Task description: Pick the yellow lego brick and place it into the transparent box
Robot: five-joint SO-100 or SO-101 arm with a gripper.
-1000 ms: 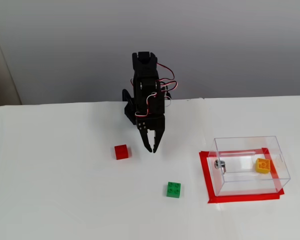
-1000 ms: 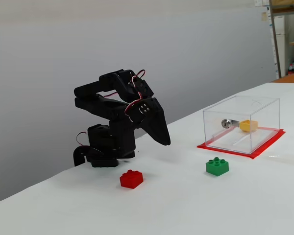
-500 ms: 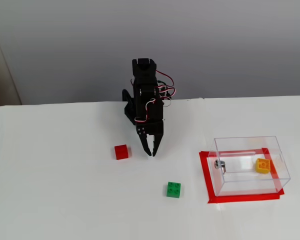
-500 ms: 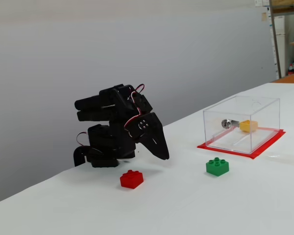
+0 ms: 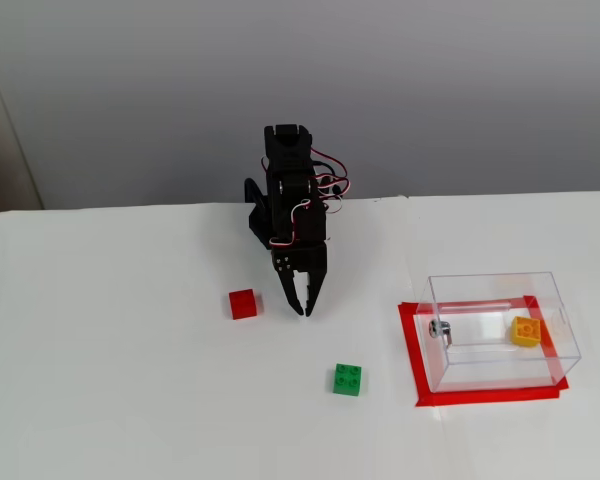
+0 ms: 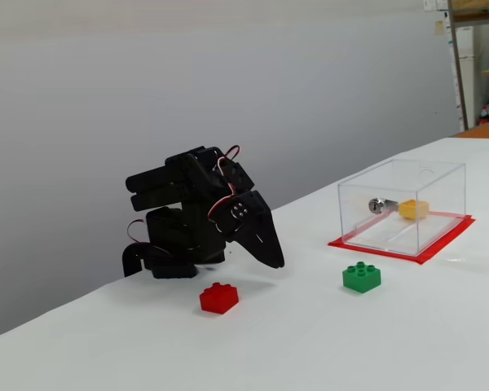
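— Inside the transparent box (image 5: pixel 502 330), toward its right end in a fixed view, sat the yellow lego brick (image 5: pixel 526 331). How would it have handled?

— Lightly, I'd judge: a small hard plastic block, stiff, not fragile, a little slick on its smooth sides. The two flat opposite sides were the place to pinch, below the studs. As it lay, though, it already rested on the box floor, so the placing looked done.

— And around the box?

— Its clear walls stood on a red tape frame (image 5: pixel 412 350), with a small metal fitting (image 5: pixel 439 328) on the left wall. Left of the box and a little nearer the camera lay the green brick (image 5: pixel 347 380), well apart from it. Farther left sat the red cube (image 5: pixel 243 303).

— The gripper (image 5: pixel 302 304)?

— Well left of the box, just beside the red cube, pointed down over the table (image 5: pixel 130 400). Its fingers looked nearly pressed together and pinched nothing. Nothing stood between it and the box.
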